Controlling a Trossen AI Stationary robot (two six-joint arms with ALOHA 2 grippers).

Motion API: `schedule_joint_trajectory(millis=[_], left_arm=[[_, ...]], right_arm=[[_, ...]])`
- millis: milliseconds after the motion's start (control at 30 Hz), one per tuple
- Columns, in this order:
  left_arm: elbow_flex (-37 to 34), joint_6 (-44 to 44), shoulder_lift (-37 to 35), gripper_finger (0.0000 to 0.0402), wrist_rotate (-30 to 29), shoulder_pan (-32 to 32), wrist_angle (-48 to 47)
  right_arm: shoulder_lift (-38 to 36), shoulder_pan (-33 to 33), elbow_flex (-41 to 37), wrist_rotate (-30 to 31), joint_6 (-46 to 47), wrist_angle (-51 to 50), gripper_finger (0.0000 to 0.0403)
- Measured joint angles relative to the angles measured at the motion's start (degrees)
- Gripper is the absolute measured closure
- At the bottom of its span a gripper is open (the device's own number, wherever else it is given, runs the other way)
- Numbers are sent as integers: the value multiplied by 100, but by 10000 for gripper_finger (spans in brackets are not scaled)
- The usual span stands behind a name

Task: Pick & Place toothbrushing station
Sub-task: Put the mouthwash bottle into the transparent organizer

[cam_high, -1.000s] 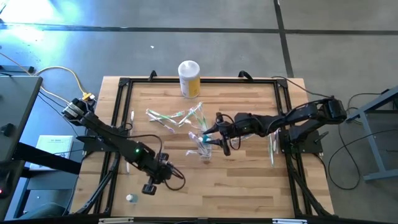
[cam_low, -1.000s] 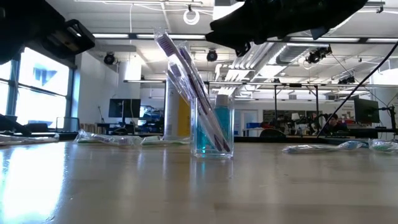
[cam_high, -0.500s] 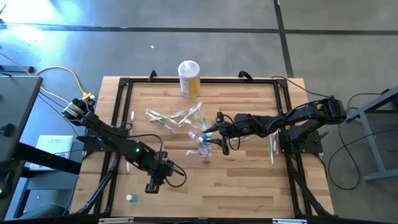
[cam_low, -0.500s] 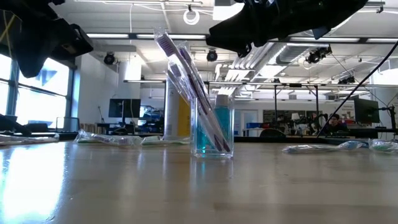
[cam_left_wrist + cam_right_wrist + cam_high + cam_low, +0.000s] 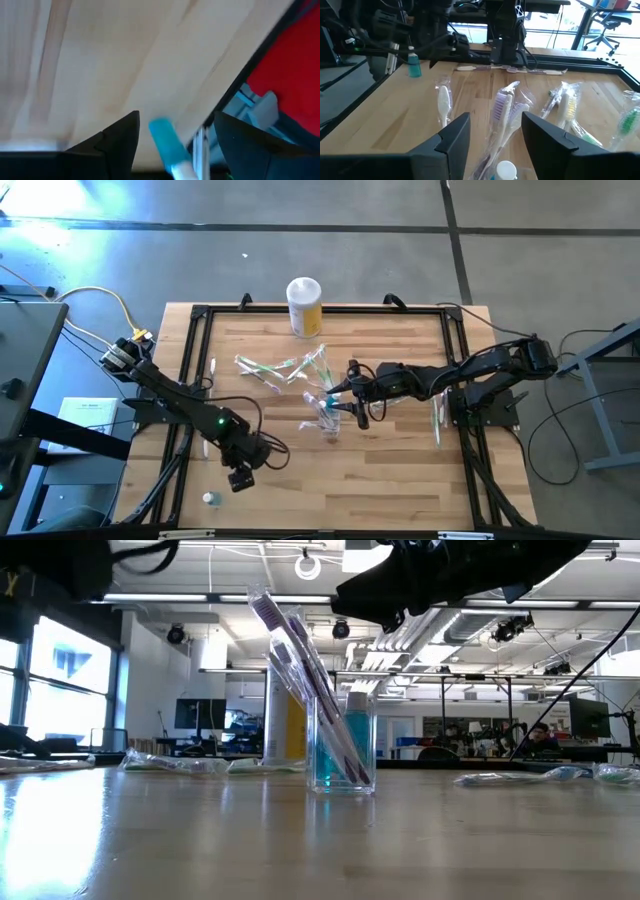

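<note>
I inspected the wooden table [image 5: 390, 470], a light butcher-block top inside a black frame on a grey concrete floor; the low view showed a large open room behind it with ceiling strip lights, monitors and desks. The clear cup [image 5: 345, 745] stood upright near the table's middle with several wrapped toothbrushes [image 5: 300, 665] leaning in it and a small blue bottle inside. The right gripper [image 5: 340, 402] hung directly above the cup, its fingers [image 5: 452, 140] parted with the brush heads rising between them, and I saw no contact with either pad. More loose toothbrushes [image 5: 275, 370] lay scattered beyond those fingers toward the yellow canister [image 5: 304, 306] at the far edge, and a few more lay by the right rail. The left gripper [image 5: 240, 476] sat low at the near-left part of the table, fingers [image 5: 117, 140] apart and empty, with a small white-capped blue bottle [image 5: 165, 145] standing just ahead of them by the table's edge. Against the frame of one second before, the left gripper had drawn back toward the left rail and its fingers had spread from a nearly closed position; the right gripper, the cup and the brushes had not shifted.
</note>
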Motion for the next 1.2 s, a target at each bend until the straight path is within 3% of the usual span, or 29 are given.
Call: schedule_joint_trajectory(millis=[300, 533, 633, 767, 1033, 1200], left_arm=[[-2, -1663, 0, 151, 946, -84, -439], [339, -3172, -7, 151, 1207, -645, -644], [633, -3850, -4, 151, 1054, -954, -824], [931, -4537, -5, 151, 395, -1300, -1051], [988, -6054, -4, 151, -361, -1882, -1279], [986, -6279, -4, 151, -469, -1996, -1305]], right_arm=[[0, 0, 0, 0, 0, -32, 233], [0, 0, 0, -2, 1, -44, 233], [0, 0, 0, -2, 1, -44, 233], [0, 0, 0, -2, 1, -44, 233], [2, 0, 0, 0, -52, -17, 233], [2, 0, 0, 68, -62, -20, 233]])
